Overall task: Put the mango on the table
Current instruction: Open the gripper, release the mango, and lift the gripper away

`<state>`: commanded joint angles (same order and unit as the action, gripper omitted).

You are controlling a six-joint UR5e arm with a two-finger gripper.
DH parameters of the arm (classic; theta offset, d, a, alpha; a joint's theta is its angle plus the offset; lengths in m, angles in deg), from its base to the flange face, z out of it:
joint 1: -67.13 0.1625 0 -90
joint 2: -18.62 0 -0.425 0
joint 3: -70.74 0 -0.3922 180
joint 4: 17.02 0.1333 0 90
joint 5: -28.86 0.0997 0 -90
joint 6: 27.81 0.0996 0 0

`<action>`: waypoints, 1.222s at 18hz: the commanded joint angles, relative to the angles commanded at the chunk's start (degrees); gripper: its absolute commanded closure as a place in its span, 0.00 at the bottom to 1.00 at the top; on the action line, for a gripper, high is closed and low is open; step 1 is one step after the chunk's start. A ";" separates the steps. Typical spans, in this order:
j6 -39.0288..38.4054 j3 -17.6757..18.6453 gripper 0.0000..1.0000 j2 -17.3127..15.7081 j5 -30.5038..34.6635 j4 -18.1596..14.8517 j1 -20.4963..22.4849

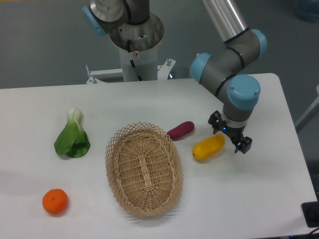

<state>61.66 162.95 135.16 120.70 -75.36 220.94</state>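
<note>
The hand hangs low over the right part of the bench, its two fingers spread apart and closed on nothing. The mango lies on the bench just to the camera-left of the hand and slightly nearer the viewer; its upper right end reaches in between or just under the fingers, and from this angle it cannot be told whether one finger touches the skin. The fruit appears to rest on the white surface under its own weight, tilted along a diagonal, with a faint shadow tight beneath it. Beyond the mango from the hand, a purple sweet potato lies near, apart from the fruit, and farther off in the same direction sits the wicker basket, which holds nothing visible. Well away from the hand, on the far left side, are a green leafy vegetable and a small orange. Judgement: the release step looks complete and the placing is essentially done; what remains is the withdrawal. The next move calls for a straight lift away from the fruit with the fingers kept spread, so that neither finger drags the mango's end. The mango is smooth and rounded, so a sideways brush could roll it toward the sweet potato.
</note>
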 joint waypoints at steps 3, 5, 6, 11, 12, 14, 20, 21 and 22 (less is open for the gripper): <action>-0.09 -5.70 0.00 1.05 -0.53 -4.30 0.00; -0.17 -10.10 0.00 2.89 -0.44 -7.56 -0.09; -0.18 -12.03 0.00 3.42 -0.35 -8.70 -0.09; -0.18 -17.85 0.00 5.27 -0.44 -10.21 0.09; -0.35 -18.81 0.00 5.62 -0.53 -10.21 0.26; -0.35 -20.66 0.00 6.41 -1.05 -10.21 0.53; -0.09 -25.23 0.00 8.43 -1.49 -13.36 1.84; -0.09 -26.11 0.00 9.05 -1.49 -13.72 1.85; -0.09 -26.64 0.00 9.49 -1.58 -13.81 1.85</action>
<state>61.58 136.31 144.65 119.12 -89.17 222.79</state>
